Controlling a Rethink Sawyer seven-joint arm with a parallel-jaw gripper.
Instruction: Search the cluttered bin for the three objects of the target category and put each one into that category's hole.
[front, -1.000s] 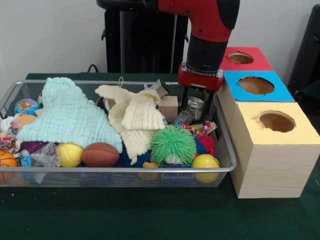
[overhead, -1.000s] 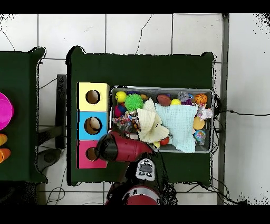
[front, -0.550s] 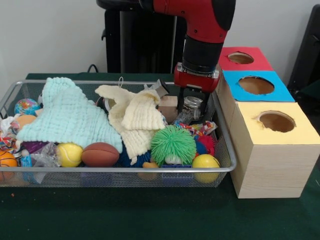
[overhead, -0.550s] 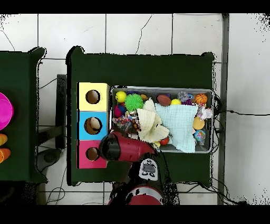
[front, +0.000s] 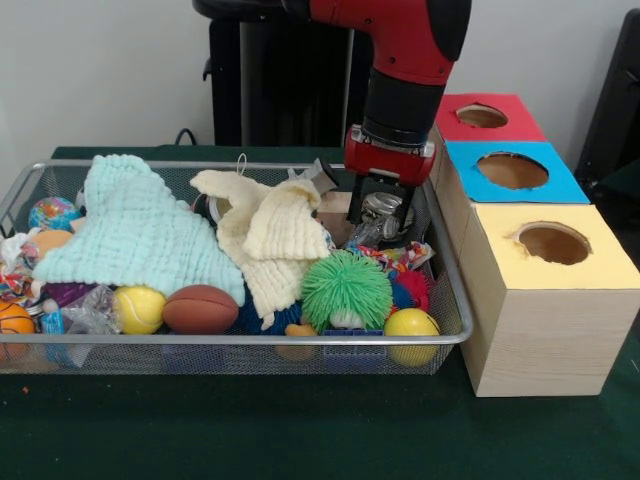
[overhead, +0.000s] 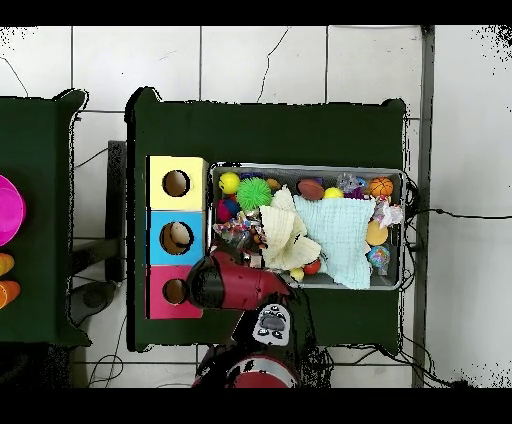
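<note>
My gripper (front: 382, 210) hangs at the right rear corner of the wire bin (front: 240, 340), beside the boxes. Its two dark fingers (front: 357, 203) flank a small clear jar with a metal lid (front: 380, 204), and the gripper looks shut on it, the jar tilted just above the clutter. A wooden block (front: 338, 212) sits right beside it on the left. In the overhead view the red arm (overhead: 236, 282) covers the gripper and the jar. Three boxes with holes stand to the right: red top (front: 483, 116), blue top (front: 512, 170), yellow top (front: 552, 243).
The bin holds a mint cloth (front: 135, 228), a cream cloth (front: 272, 235), a green spiky ball (front: 346, 288), yellow balls (front: 411, 324), a brown football (front: 201, 308) and several small toys. In the overhead view something pale lies inside the blue box's hole (overhead: 179, 237).
The gripper has shifted a little left. The jar between its fingers has moved with it and now tilts.
</note>
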